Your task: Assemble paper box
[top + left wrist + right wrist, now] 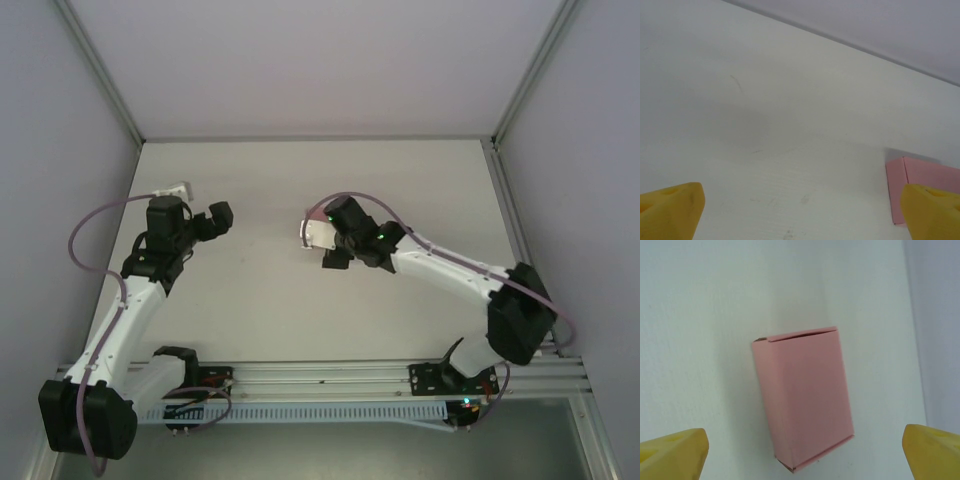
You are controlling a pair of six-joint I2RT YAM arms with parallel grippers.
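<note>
The pink paper box [802,397] lies on the table [260,300], centred ahead of the right gripper [804,451], its long axis running away between the wide-apart jaws, while the left gripper [800,215], also spread, sits farther off.

White tabletop [260,320], pale grey enclosure walls [320,60], aluminium corner posts [100,72], soft even light

No text, label, brand, number or sign can be read anywhere: the pink paper box [802,397] has plain faces, and the white counter [280,180] bears no print.
</note>
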